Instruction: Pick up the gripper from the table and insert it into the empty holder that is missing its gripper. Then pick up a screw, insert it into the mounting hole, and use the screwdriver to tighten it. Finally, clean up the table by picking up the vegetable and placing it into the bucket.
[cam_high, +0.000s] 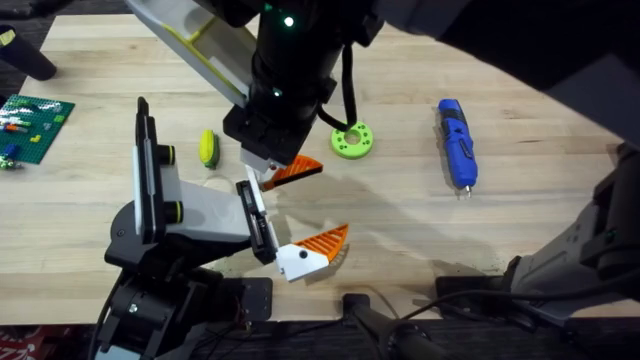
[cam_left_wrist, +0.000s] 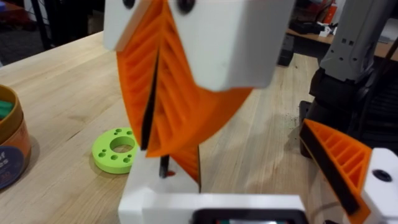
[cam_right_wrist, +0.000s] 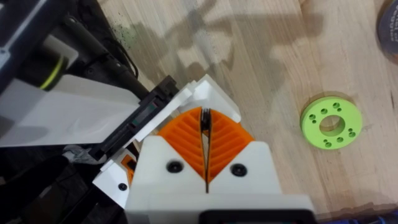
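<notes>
The right gripper (cam_right_wrist: 204, 146) is pressed together at the holder (cam_high: 215, 215). The screwdriver (cam_high: 457, 143) and vegetable (cam_high: 209, 147) lie untouched on the table (cam_high: 540, 200); 2 steps remain.

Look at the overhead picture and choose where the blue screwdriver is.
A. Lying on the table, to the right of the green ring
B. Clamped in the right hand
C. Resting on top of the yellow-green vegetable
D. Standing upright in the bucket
A: the screwdriver lies flat on the bare table, to the right of the green ring, with neither hand on it.
</notes>
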